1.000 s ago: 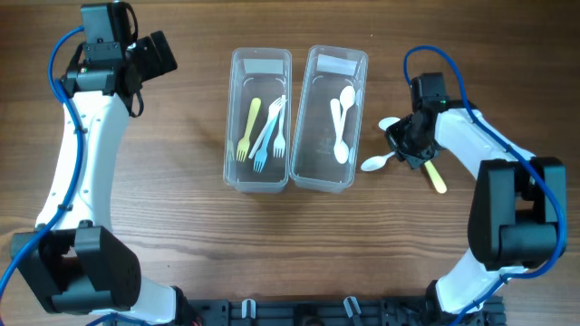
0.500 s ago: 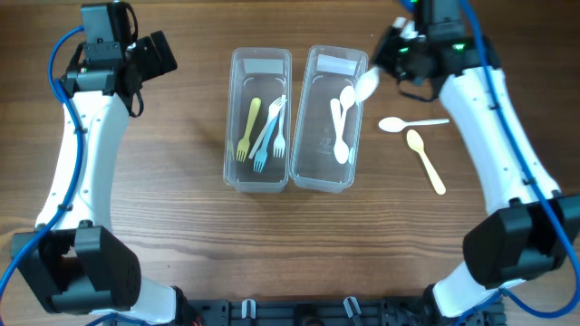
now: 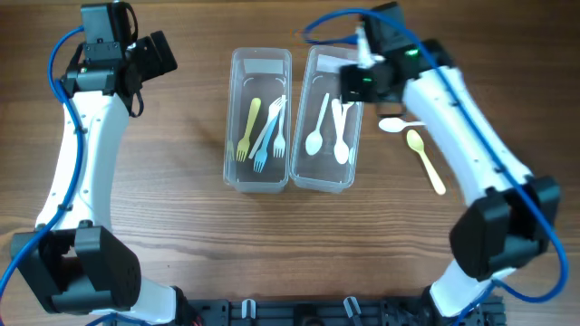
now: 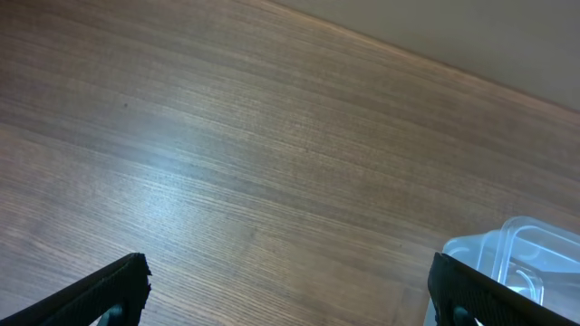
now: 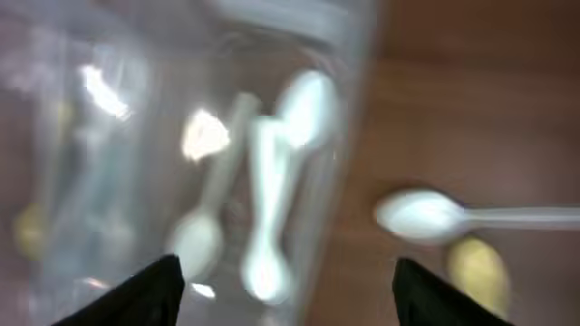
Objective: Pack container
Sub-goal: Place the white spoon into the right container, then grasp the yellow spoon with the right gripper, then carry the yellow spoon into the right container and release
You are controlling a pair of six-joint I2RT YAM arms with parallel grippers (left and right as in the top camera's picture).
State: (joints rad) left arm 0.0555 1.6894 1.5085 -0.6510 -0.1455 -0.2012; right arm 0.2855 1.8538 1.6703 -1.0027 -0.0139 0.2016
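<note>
The left gripper (image 4: 288, 272) and right gripper (image 5: 287, 272) gape empty. The loose white spoon (image 5: 476, 217) looks light, stiff, slick; pinch mid-handle.

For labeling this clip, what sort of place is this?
Likely a robotics lab bench: a left arm and right arm flank a wooden table, with two clear containers holding sorted plastic forks and spoons.
</note>
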